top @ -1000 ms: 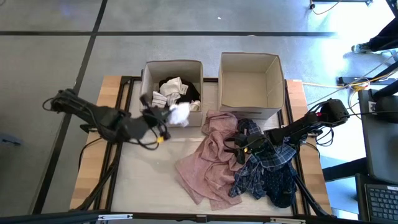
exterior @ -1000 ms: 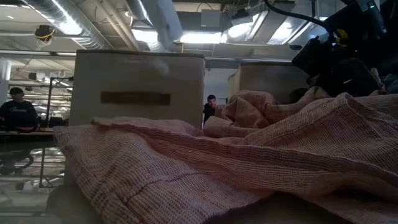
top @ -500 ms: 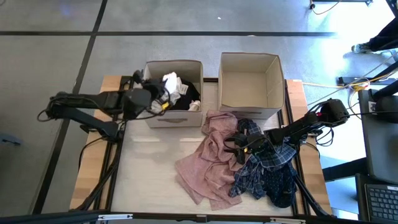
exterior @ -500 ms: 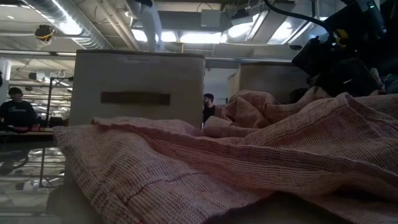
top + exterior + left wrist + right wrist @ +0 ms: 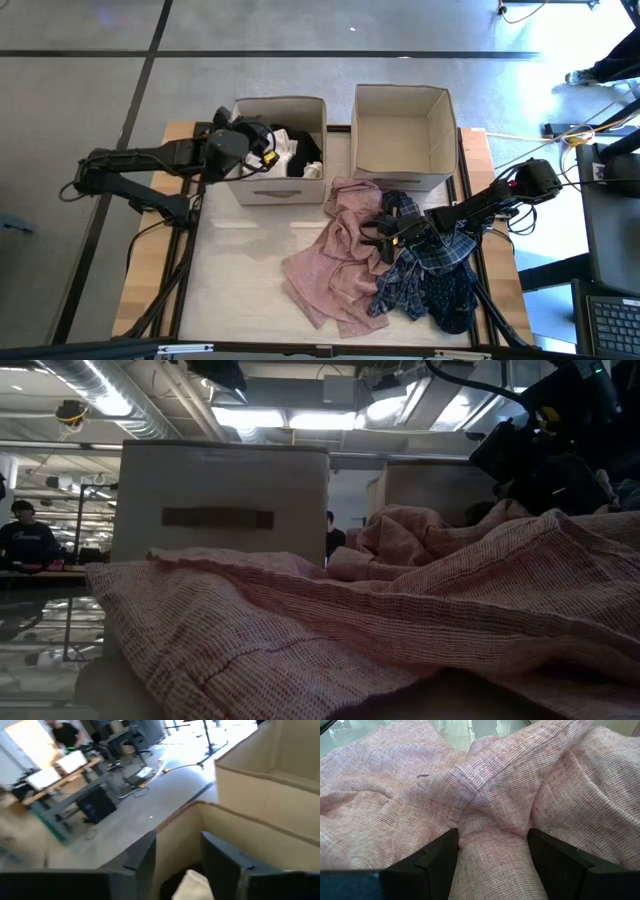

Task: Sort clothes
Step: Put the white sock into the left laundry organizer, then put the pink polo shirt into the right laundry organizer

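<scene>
Socks (image 5: 283, 148) lie in the left box (image 5: 279, 107), upper centre, beneath the spread left pincer (image 5: 262, 143). Right pincer (image 5: 492, 851), lower right, straddles the pink garment (image 5: 335, 250), fingers spread, on the counter (image 5: 240, 275).

A crumpled pale pink garment (image 5: 335, 262) lies spread mid-table. The blue plaid (image 5: 415, 262) and dark navy (image 5: 452, 300) clothes are heaped touching it. White socks (image 5: 288, 148) sit on black fabric (image 5: 305, 151) in 1 box.
</scene>
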Available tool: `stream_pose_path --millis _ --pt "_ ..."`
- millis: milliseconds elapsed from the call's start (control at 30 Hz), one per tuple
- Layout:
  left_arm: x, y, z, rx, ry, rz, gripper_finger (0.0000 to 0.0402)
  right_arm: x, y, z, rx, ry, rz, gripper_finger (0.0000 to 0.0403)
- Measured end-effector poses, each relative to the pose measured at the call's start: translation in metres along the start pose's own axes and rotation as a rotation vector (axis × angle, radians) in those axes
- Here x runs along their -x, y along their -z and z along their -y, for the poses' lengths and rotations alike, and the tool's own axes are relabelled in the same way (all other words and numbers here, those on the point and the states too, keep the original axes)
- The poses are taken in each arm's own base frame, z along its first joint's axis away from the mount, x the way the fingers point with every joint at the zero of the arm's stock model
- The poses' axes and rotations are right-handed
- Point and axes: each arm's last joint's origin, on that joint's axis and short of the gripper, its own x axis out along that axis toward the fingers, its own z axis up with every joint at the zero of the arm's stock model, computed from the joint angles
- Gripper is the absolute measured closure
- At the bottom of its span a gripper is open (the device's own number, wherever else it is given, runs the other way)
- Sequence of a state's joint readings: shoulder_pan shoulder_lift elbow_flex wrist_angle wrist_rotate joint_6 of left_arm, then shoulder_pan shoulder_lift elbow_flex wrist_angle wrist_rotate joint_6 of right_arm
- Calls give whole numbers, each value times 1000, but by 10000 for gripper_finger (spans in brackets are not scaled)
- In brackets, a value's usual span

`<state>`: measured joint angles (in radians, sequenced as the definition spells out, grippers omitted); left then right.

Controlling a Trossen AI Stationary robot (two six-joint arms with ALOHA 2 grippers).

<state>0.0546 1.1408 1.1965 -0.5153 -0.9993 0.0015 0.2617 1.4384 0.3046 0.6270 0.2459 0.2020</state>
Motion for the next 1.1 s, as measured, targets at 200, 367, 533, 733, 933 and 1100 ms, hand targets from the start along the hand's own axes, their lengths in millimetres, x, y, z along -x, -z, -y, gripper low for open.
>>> stream_pose_path --millis 200,367,533,733,933,1100 --pt "26 -1 15 43 181 42 224 0 0 0 0 0 -1 160" --pt "55 15 42 3 361 69 222 0 2 0 10 4 -21 160" --pt "74 48 68 14 476 69 221 0 1 0 10 4 -20 160" --pt "93 85 95 73 607 170 221 0 0 0 6 1 -3 160" --pt "100 114 106 130 678 281 221 0 -1 0 2 0 1 160" --pt "100 135 108 192 706 338 221 0 -1 -1 -32 -41 -5 160"
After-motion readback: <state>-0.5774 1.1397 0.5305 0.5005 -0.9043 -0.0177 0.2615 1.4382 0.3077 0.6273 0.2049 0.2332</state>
